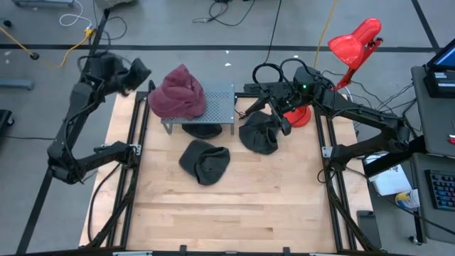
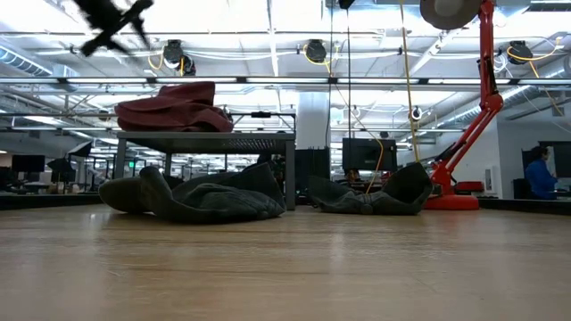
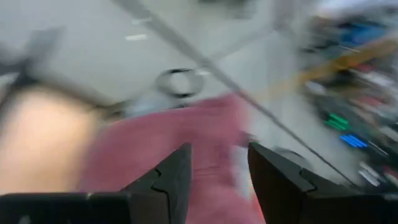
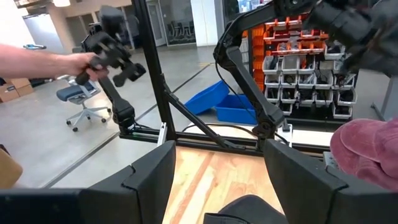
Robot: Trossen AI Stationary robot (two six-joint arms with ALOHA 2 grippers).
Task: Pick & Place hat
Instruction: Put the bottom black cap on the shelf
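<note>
A: Where's the hat?

B: The maroon hat [image 1: 182, 91], a soft knit heap, sits on the perforated metal rack [image 1: 220, 107] near the tabletop's [image 1: 227, 213] far edge, overhanging its left end. Three dark hats [image 1: 205, 161] lie slumped below.

A: And the pincers?

B: The left pincer [image 1: 139, 73] hangs beside the rack's left end, part open, empty. The right pincer [image 1: 283, 119] hovers over the right dark hat [image 1: 259, 134], fingers parted, holding nothing.

A: Risks?

B: Floppy knit could slide off the rack's edge if the arm brushes it. The right dark hat may bunch or slip from a shallow pinch.
</note>
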